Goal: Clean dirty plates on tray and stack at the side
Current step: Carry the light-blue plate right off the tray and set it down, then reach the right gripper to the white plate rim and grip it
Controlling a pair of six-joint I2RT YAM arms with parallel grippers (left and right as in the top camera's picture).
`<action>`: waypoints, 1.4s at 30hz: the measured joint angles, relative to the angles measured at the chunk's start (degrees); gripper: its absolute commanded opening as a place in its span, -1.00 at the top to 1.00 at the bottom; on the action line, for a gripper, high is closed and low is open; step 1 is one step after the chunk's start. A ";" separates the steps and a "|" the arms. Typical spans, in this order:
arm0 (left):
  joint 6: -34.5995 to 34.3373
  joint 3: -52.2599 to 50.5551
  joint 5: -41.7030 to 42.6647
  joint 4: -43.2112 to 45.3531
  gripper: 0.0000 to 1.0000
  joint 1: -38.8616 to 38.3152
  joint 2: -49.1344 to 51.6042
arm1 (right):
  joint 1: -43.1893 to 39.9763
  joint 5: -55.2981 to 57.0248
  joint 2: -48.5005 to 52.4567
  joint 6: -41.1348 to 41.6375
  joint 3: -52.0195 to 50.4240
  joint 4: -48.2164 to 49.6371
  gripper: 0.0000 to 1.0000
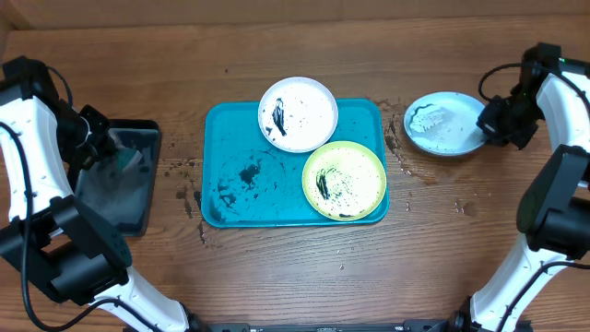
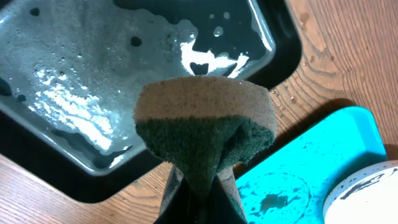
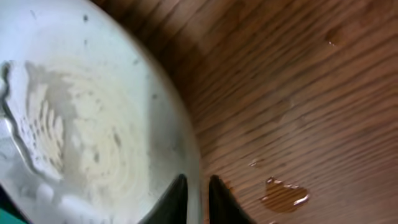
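Observation:
The turquoise tray (image 1: 230,198) lies mid-table and carries black smears. A white-rimmed plate (image 1: 298,113) with a black smear sits on the middle of its far edge. A yellow-green plate (image 1: 345,180) with black smears sits at its near right. The light blue plate (image 1: 444,124) lies on the wood right of the tray, soapy white in the right wrist view (image 3: 81,124). My right gripper (image 1: 493,120) is slightly open at this plate's right rim (image 3: 199,193). My left gripper (image 1: 103,138) is shut on a green-and-tan sponge (image 2: 205,124) above the black tray.
A black rectangular tray (image 1: 120,184) with soapy water (image 2: 93,74) stands at the left. Water drops lie on the wood around the turquoise tray and by the blue plate (image 3: 283,194).

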 measured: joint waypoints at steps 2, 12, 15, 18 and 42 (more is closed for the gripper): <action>0.00 0.00 0.02 0.07 0.92 -0.24 0.00 | 0.09 -0.31 0.00 0.26 -0.02 0.00 -0.07; 0.02 0.00 0.02 0.46 0.92 -0.42 0.00 | 4.72 -13.29 0.00 -7.69 3.78 -5.42 -0.20; 0.09 0.02 0.02 0.66 0.91 -0.92 0.00 | 8.76 -15.76 0.00 -8.59 9.22 -6.29 -0.25; 0.70 0.02 0.02 0.90 0.92 -1.79 0.00 | 14.21 -17.31 -0.20 -8.59 12.39 -2.43 -0.42; 3.23 0.02 0.04 1.55 0.92 -6.75 0.00 | 38.66 2.27 11.34 4.42 7.23 24.96 0.24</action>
